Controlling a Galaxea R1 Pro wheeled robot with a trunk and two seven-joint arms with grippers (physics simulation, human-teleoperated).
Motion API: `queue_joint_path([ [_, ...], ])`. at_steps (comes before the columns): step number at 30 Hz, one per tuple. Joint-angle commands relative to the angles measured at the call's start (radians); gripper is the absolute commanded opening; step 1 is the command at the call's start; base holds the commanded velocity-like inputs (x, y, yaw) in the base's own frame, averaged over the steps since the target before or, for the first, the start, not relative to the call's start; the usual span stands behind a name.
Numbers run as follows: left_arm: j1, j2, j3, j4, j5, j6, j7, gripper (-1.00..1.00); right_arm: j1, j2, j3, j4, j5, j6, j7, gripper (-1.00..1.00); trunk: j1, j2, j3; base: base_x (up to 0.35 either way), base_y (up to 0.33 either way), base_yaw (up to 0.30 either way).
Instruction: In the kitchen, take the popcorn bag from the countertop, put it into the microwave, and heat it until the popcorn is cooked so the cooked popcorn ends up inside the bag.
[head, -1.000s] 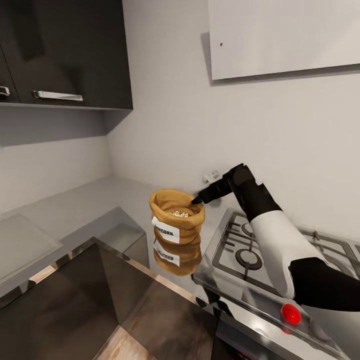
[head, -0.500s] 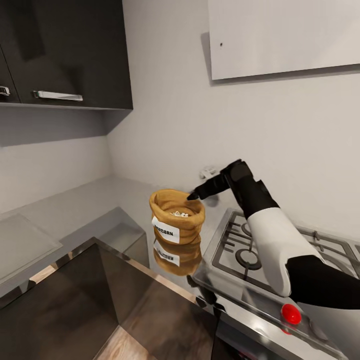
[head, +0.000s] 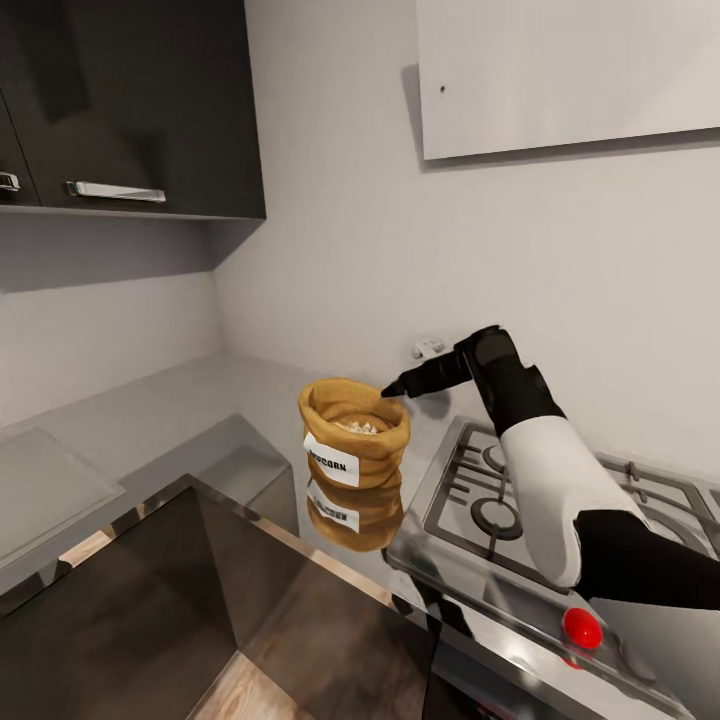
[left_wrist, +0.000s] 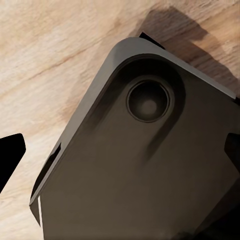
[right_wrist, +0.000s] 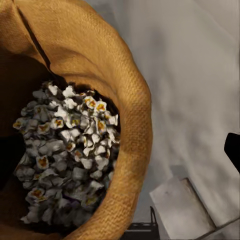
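On the countertop (head: 150, 420), in the far corner just left of the stove (head: 520, 500), sits the popcorn bag (head: 354, 432), upright, label facing near-left, mirrored in the shiny steel surface below it. My right gripper (head: 392, 389) hovers right at the bag's far-right rim, tips pointing at the rolled edge. Contact or a hair apart, can't tell. Jaw is open: the head view shows one dark point, but the right wrist view a finger at each side edge, wide apart. It has hold of nothing that I can see.

Right wrist view looks straight down into the bag (right_wrist: 75, 100): coarse burlap-like weave, thick rolled rim, and a heap of popcorn (right_wrist: 65, 150) inside, pale pieces with orange-brown spots, well below the rim. No lid, open top.

Handling guess: light, soft-walled, will crumple under squeeze. The rolled rim is the stiffest part, so pinch there, one finger inside and one outside the far-right wall. Keep it upright or the contents spill. Weave looks grippy, not slippery.

Left wrist view: a dark rounded-corner robot base (left_wrist: 140, 160) over wood floor (left_wrist: 50, 50), with black finger slivers at the view's edges. Left gripper is open.
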Motion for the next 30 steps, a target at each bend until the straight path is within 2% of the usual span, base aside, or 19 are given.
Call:
queue_joint_path([
  [1, 0.000, 0.000, 0.004, -0.001, -0.002, -0.002, 0.001, 1.00, -0.001, 0.002, -0.006, 0.005, 0.011, 0.003, 0.010, 1.00, 0.000, -0.001, -0.001, 0.000, 0.000, 0.000],
  [6, 0.000, 0.001, 0.004, -0.001, -0.003, -0.002, -0.001, 1.00, 0.015, 0.005, -0.004, 0.033, 0.015, -0.002, 0.010, 1.00, 0.000, -0.001, -0.001, 0.004, 0.000, 0.000],
  [12, 0.000, 0.000, 0.000, -0.001, -0.005, -0.002, -0.001, 1.00, 0.018, 0.005, -0.005, 0.042, 0.014, -0.002, 0.008, 1.00, 0.000, -0.001, -0.001, 0.181, 0.000, 0.000],
  [25, 0.000, 0.000, 0.004, -0.001, -0.004, -0.002, 0.000, 1.00, 0.019, 0.001, -0.005, 0.046, 0.016, -0.002, 0.005, 1.00, 0.000, -0.001, -0.001, 0.007, 0.000, 0.000],
  [30, 0.000, 0.000, 0.004, -0.001, -0.004, -0.002, 0.000, 1.00, 0.019, 0.001, -0.005, 0.119, 0.018, -0.003, 0.005, 1.00, 0.000, -0.001, -0.001, 0.000, 0.000, 0.000],
])
